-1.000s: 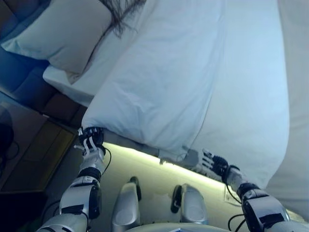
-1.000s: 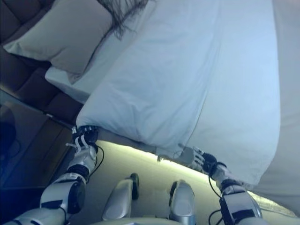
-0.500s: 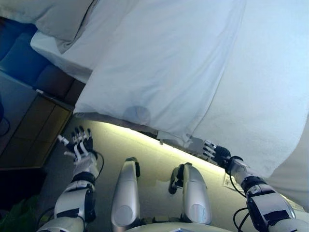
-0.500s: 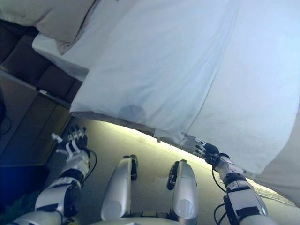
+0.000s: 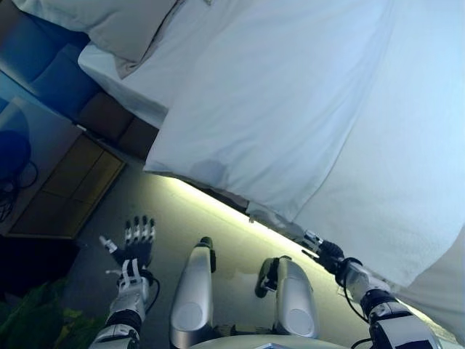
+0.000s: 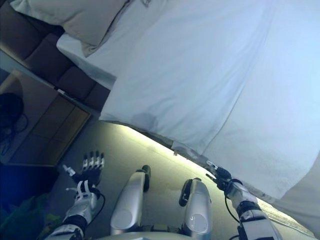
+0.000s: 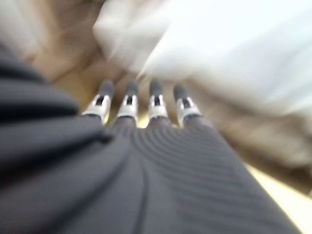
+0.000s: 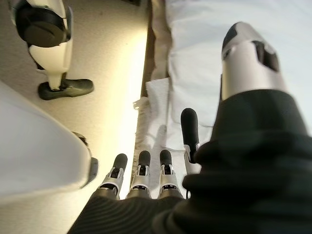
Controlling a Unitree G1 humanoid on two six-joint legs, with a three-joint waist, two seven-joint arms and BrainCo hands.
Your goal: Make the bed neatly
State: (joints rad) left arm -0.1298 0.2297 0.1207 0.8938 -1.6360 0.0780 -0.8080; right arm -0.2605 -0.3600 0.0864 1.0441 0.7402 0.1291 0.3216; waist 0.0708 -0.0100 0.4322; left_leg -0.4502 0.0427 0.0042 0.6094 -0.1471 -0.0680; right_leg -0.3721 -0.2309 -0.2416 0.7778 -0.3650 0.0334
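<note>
A white duvet [image 5: 290, 109] lies spread over the bed, its near edge hanging over the bedside. A pillow [image 5: 123, 29] rests at the head end on the white sheet [image 5: 120, 73]. My left hand [image 5: 136, 251] is low over the floor, well clear of the duvet's edge, fingers [image 7: 129, 97] straight and spread, holding nothing. My right hand [image 5: 327, 254] hovers just below the duvet's hanging edge [image 8: 204, 44], with straight fingers [image 8: 141, 168] and the thumb apart; nothing is in it.
A dark padded headboard [image 5: 43, 65] stands to the left of the bed. A wooden nightstand [image 5: 65, 185] sits beside it. A lit strip [image 5: 211, 207] glows along the bed base above the beige floor [image 5: 167, 218].
My left hand has left the duvet's edge and dropped towards the floor, fingers opened. My right hand has drawn slightly back from the duvet's corner. The view has shifted.
</note>
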